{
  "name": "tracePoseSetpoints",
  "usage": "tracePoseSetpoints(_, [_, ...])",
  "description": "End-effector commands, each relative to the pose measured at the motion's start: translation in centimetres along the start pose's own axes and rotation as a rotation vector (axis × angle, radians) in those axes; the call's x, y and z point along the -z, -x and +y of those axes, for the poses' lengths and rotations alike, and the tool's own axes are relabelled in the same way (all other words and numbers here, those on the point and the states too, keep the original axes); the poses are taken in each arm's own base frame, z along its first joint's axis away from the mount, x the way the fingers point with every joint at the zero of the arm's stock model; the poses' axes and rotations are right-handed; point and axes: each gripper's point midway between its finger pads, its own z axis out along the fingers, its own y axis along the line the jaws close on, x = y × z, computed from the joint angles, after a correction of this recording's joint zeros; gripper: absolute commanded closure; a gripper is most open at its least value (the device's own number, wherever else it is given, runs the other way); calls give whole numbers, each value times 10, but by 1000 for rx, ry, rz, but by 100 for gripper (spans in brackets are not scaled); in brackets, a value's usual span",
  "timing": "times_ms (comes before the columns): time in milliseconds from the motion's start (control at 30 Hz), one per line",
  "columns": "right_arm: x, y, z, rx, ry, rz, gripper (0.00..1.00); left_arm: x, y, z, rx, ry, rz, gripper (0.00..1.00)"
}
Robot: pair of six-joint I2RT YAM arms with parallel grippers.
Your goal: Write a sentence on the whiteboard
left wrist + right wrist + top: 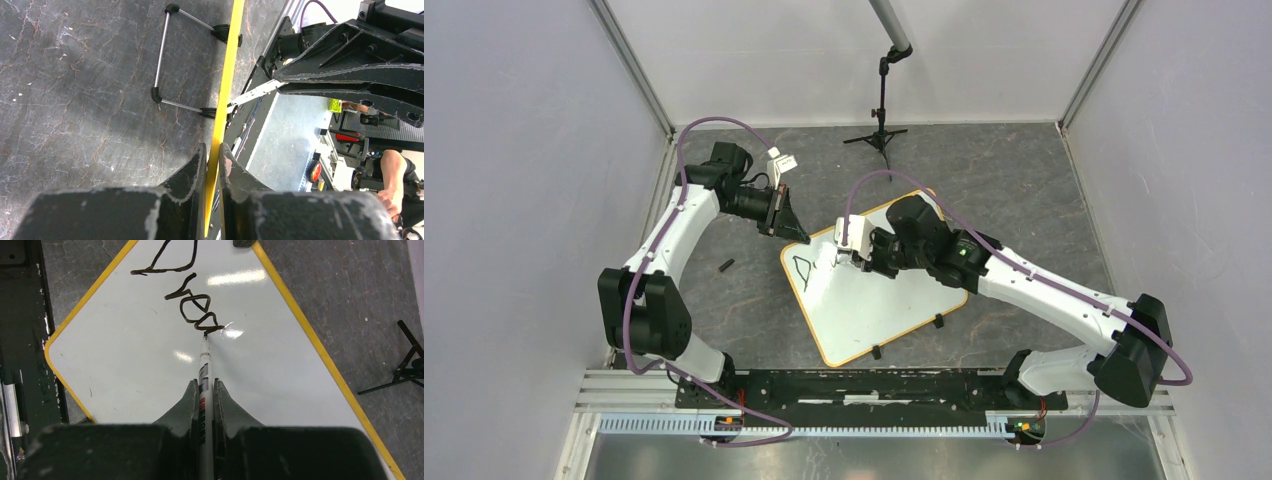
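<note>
1. We find the whiteboard (894, 300) propped at a tilt in the middle of the bench (1024, 190), turned diagonally, one corner toward the near edge.
2. The sentence (192, 305) is barely begun: we read roughly "Drea", near the board's left corner.
3. We see the right gripper (204, 387) clamped on a white marker (205, 357) mid-barrel, tip touching the board at the last letter.
4. We see the left gripper (213, 160) pinched on the board's yellow rim, on its far-left side.
5. Handling, our guess: the board is stiff, light and slick, so it would likely skate under pen pressure, and the rim is the place to hold it. The marker is thin, hard and smooth and could twist in the jaws.
6. Around: a black tripod (881, 135) at the far edge and a small dark piece (726, 266) toward the left edge, both apart from the board. Two black clips (938, 322) sit on its near-right rim.
7. We judge the writing path free; only the right arm's purple cable (864, 185) arcs above the far corner.
</note>
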Motion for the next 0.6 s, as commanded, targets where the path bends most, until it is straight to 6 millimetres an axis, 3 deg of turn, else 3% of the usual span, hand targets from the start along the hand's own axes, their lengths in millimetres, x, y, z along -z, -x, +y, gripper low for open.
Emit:
tracePoseSetpoints(0, [7,-1,2,16,2,6,100,1,6,0,-62,25,-4,98])
tracePoseSetpoints(267, [25,31,-14,30,-54,-68,100,0,5,1,-58,24,-1,98])
tracePoseSetpoints(567, [20,33,-22,39,-87,-70,100,-1,5,1,-57,23,3,98])
